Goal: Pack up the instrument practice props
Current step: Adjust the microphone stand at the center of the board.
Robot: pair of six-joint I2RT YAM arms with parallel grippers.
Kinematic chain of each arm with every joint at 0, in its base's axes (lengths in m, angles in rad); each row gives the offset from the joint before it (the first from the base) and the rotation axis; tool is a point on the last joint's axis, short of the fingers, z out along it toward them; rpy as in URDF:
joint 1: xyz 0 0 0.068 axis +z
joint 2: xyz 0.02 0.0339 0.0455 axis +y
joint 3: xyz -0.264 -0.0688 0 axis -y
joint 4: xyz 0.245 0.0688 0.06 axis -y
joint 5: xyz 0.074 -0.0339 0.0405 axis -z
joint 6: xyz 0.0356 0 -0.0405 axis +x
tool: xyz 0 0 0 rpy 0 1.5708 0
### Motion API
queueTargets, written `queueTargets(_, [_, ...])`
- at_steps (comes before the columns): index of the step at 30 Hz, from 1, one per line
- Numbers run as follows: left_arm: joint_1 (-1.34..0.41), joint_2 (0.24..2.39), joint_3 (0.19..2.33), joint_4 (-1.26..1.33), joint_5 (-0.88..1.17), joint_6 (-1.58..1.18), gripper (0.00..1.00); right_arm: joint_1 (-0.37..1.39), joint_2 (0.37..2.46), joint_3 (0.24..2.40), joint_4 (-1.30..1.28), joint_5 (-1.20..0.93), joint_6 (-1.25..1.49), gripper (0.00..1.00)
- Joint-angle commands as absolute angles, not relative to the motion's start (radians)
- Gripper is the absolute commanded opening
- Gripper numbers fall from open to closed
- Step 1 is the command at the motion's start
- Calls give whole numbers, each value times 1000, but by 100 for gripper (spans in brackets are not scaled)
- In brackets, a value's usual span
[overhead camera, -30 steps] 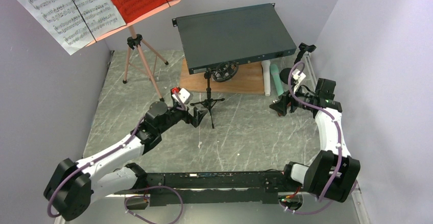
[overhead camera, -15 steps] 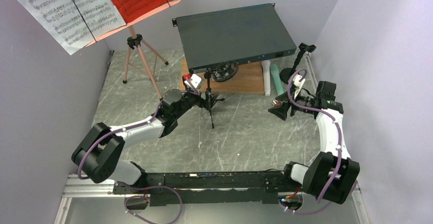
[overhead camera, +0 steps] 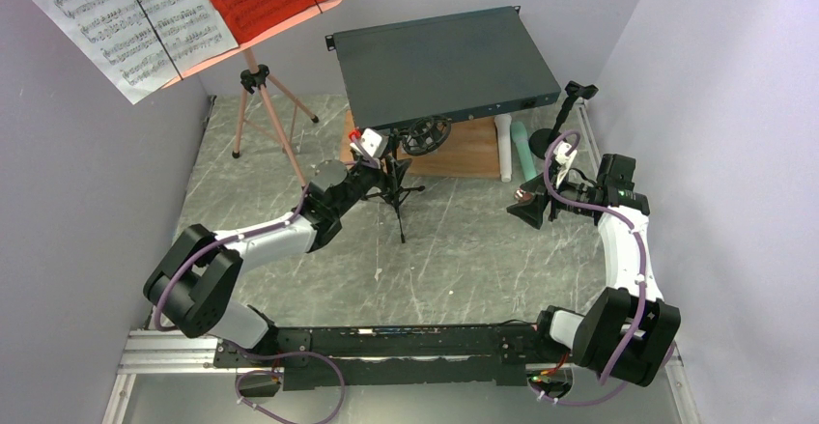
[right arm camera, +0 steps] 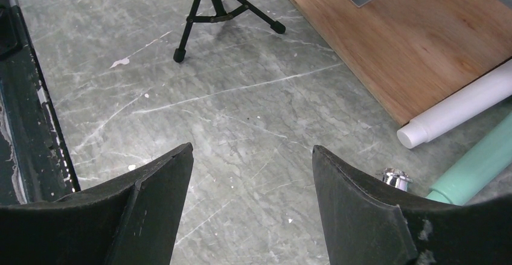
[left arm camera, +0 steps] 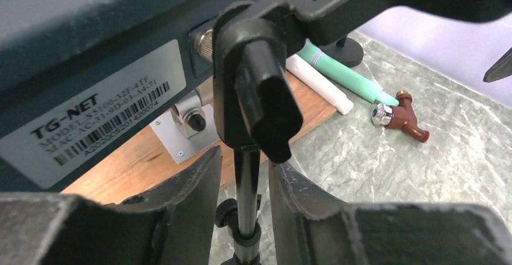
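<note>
**Marble table [overhead camera: 464, 250]: left gripper [left arm camera: 243, 163] around the mic tripod [overhead camera: 399, 197]**

Toward 12 o'clock, I see my left gripper straddling the mic tripod's pole just below its clip. Its fingers are close on both sides with a sliver of gap showing, so it is not clamped. At 3 o'clock the right gripper [right arm camera: 252, 150] hangs wide apart over bare marble, holding nothing. The music stand [overhead camera: 266, 115] and its sheets [overhead camera: 126, 18] are at 11 o'clock. The white and mint tubes [overhead camera: 522, 149] lie at 1 o'clock beside the board [overhead camera: 464, 154].

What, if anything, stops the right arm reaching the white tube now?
Probably nothing. The right gripper is open and empty above the table, and the white tube lies uncovered along the wooden board, close ahead. The mint tube right beside it may crowd a finger.
</note>
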State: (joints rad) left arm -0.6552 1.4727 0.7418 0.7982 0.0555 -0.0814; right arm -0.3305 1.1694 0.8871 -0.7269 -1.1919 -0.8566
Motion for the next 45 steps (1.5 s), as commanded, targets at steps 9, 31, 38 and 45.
queueTargets(9, [-655, 1431, 817, 704, 270, 89, 1, -330, 1150, 898, -741, -1282, -907, 76])
queueTargets(31, [-651, 1503, 965, 877, 977, -200, 0, -125, 1172, 836, -680, -1465, -803, 85])
queueTargets(38, [-670, 1593, 1034, 987, 1128, -252, 16, -62, 1196, 799, -530, -1493, -641, 84])
queueTargets(45, [-701, 1626, 1167, 786, 1247, -152, 0, -29, 1247, 839, -689, -1500, -835, 84])
